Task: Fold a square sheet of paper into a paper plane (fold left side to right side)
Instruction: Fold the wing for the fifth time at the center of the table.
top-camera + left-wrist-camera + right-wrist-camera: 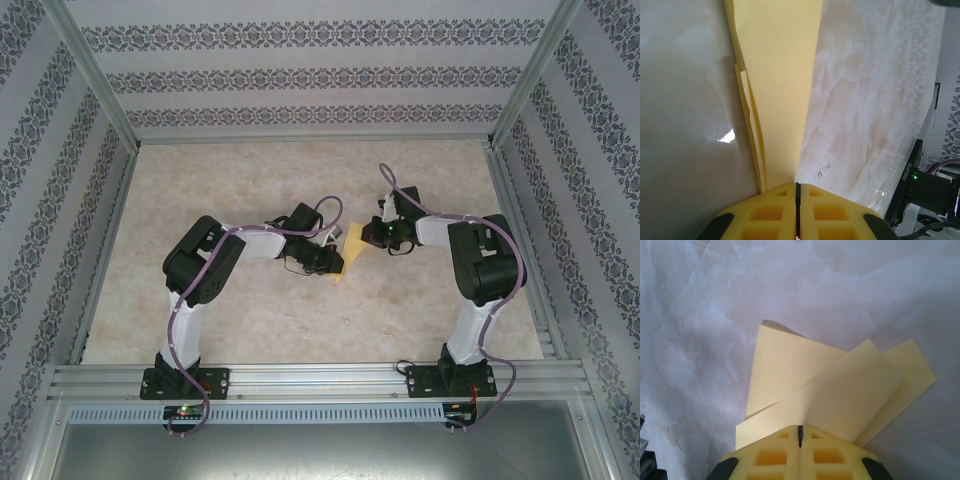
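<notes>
**Item: yellow paper (351, 243), partly folded.**

- Location: mid-tabletop, between the two grippers, well apart from every edge.
- Hidden or unclear:
  - From the top, most of the sheet lies under the wrists. Only a patch between them and a corner toward 6 o'clock show, and the outline cannot be made out.
  - In the left wrist view the paper (782, 75) is cut off at 12 o'clock.
  - In the right wrist view the near edge of the paper (840, 390) passes beneath the fingers.
  - Whether the sheet lies fully flat cannot be told. A thin shadow sits behind its corner at 11 o'clock.
- Axis:
  - From the top, the long axis runs roughly 1 to 7 o'clock.
  - In the left wrist view it is a long strip narrowing toward 6 o'clock, with stacked layer edges stepping along its 9 o'clock side.
  - In the right wrist view overlapping layers fan out with corners toward 1 and 3 o'clock.
- Left gripper (796, 186): jaws together, clamped on the narrow end of the paper, on its 8 o'clock side from the top (333, 258).
- Right gripper (800, 429): jaws together, with paper spreading to both sides of the seam and not pinched in it. Contact with the sheet is unclear. From the top it sits at the sheet's 2 o'clock (366, 236).
- Tabletop (250, 330): pale marbled surface, bare all round the paper, with broad room toward 12, 6 and 9 o'clock.
- Metal rails (330, 378) border the near edge and patterned walls (300, 70) enclose the rest.
</notes>
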You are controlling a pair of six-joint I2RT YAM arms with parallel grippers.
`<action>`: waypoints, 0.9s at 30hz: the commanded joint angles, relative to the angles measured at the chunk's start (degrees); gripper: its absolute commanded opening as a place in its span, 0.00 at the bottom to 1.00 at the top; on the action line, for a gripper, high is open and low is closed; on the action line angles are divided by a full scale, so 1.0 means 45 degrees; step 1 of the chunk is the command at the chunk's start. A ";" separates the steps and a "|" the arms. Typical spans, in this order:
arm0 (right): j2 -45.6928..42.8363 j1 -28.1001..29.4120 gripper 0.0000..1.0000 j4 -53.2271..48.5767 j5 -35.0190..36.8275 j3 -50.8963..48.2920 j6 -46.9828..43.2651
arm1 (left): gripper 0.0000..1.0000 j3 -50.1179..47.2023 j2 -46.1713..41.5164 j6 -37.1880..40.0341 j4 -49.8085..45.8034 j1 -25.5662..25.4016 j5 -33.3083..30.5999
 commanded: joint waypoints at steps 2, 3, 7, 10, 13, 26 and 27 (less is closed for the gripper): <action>0.0324 -0.0435 0.02 -0.0592 0.0832 0.0399 -0.0499 | 0.10 -0.0429 0.0540 0.0393 -0.1217 -0.0050 -0.0686; 0.0350 -0.0501 0.02 -0.0638 0.0877 0.0429 -0.0526 | 0.10 -0.0407 0.0547 0.0396 -0.1223 -0.0053 -0.0694; 0.0507 -0.0696 0.02 -0.0874 0.0967 0.0693 -0.0653 | 0.10 -0.0397 0.0568 0.0377 -0.1186 -0.0053 -0.0679; 0.0700 -0.0797 0.02 -0.0862 0.0855 0.0858 -0.0562 | 0.10 -0.0398 0.0587 0.0376 -0.1187 -0.0053 -0.0685; 0.0775 -0.0829 0.03 -0.0908 0.0855 0.1002 -0.0501 | 0.10 -0.0419 0.0572 0.0362 -0.1189 -0.0053 -0.0693; 0.0906 -0.1015 0.03 -0.0905 0.0547 0.1138 -0.0417 | 0.10 -0.0828 0.0206 0.0456 -0.1291 -0.0053 -0.0690; 0.0921 -0.1015 0.03 -0.0947 0.0542 0.1141 -0.0413 | 0.10 -0.0877 0.0150 0.0506 -0.1389 -0.0068 -0.0709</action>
